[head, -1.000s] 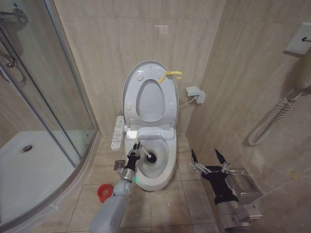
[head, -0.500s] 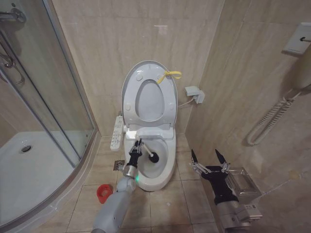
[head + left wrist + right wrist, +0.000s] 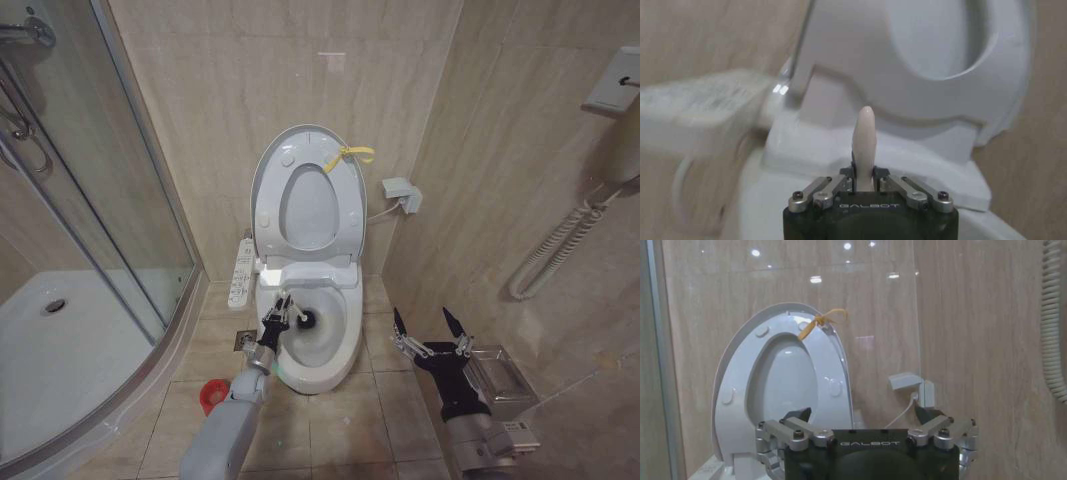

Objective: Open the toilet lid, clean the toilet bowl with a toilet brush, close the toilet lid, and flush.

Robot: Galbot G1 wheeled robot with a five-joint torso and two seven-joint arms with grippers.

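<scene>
**Brush in the bowl, lid up**

From the head I see my left gripper (image 3: pixel 277 312) over the toilet bowl (image 3: pixel 340 345), the toilet brush (image 3: pixel 298 317) with its dark head inside. My left wrist shows the jaws clamped on the white handle. The toilet lid (image 3: pixel 300 150) stands raised. My right gripper (image 3: pixel 432 330) hangs beside the toilet, jaws wide.

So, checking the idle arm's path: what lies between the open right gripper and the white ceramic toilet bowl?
In the head view, only bare beige floor tile separates the right gripper from the toilet bowl.
</scene>
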